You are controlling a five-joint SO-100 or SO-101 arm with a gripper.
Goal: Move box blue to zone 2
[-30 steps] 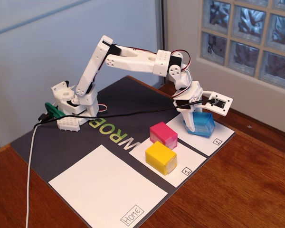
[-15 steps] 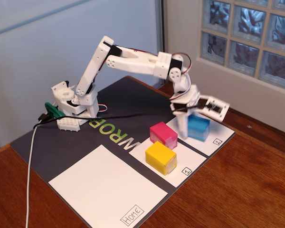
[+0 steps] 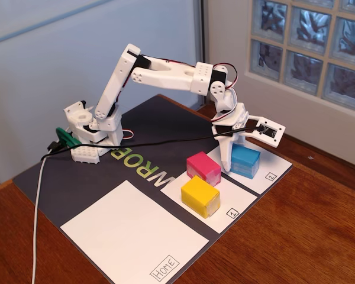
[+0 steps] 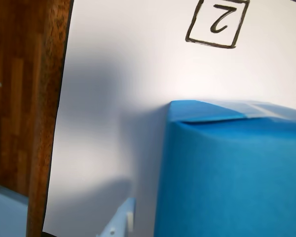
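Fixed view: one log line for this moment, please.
phase: release | blue box: flat on zone 2 sheet | gripper: open, one finger beside box | pink box, yellow box: on sheet 1

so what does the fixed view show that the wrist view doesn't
Only the fixed view shows the arm, the pink box and yellow box on the sheet marked 1, and the Home sheet. Only the wrist view shows the boxed "2" up close. Both show the blue box resting on zone 2.
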